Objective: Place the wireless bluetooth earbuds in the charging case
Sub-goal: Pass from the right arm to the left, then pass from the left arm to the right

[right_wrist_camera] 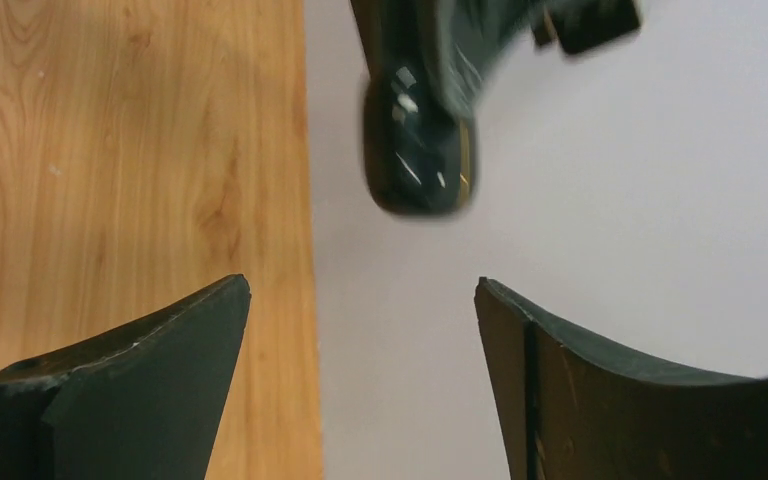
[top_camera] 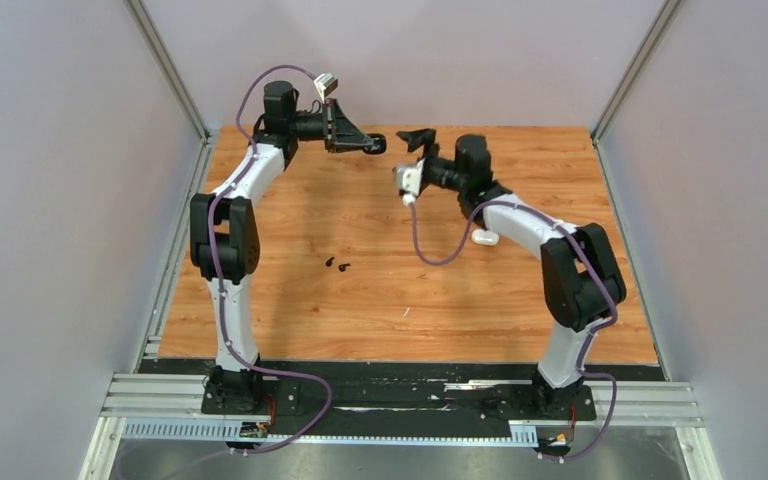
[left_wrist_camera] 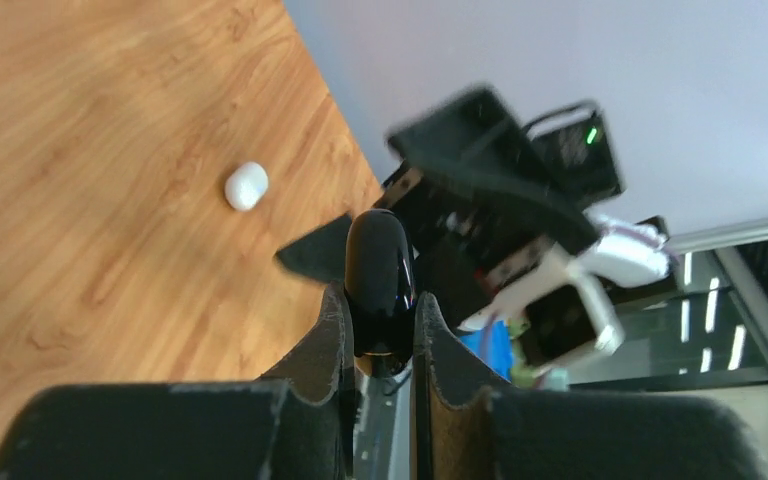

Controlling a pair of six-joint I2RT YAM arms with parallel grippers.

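**Black case pinched in left gripper; right gripper spread and clear**

1. Grip state. I read the left gripper [left_wrist_camera: 380, 305] as pressed together on the case [left_wrist_camera: 378, 262]. The case is a glossy black oval, pinched at its lower end so that most of the shell stands out beyond the fingertips. The right gripper [right_wrist_camera: 362, 287] is spread wide with nothing between its fingers.

2. Reason for the hold. The case is held in the air over the far edge of the table [top_camera: 290, 300], not resting on it. I judge that this end-on pinch leaves the shell exposed to the other arm. The right gripper faces the case directly, just beyond its free end and apart from it. I cannot tell whether the lid is open; a thin gold line shows along one side in the right wrist view.

3. Position of the buds. Two black buds [top_camera: 337, 265] lie side by side on the table, well apart from the case, toward the arm bases and slightly to its left. Neither gripper is near them. A white oval item [left_wrist_camera: 246, 186] lies on the table to the right of the case, beside the right arm. I cannot tell whether it is a bud or a second case.
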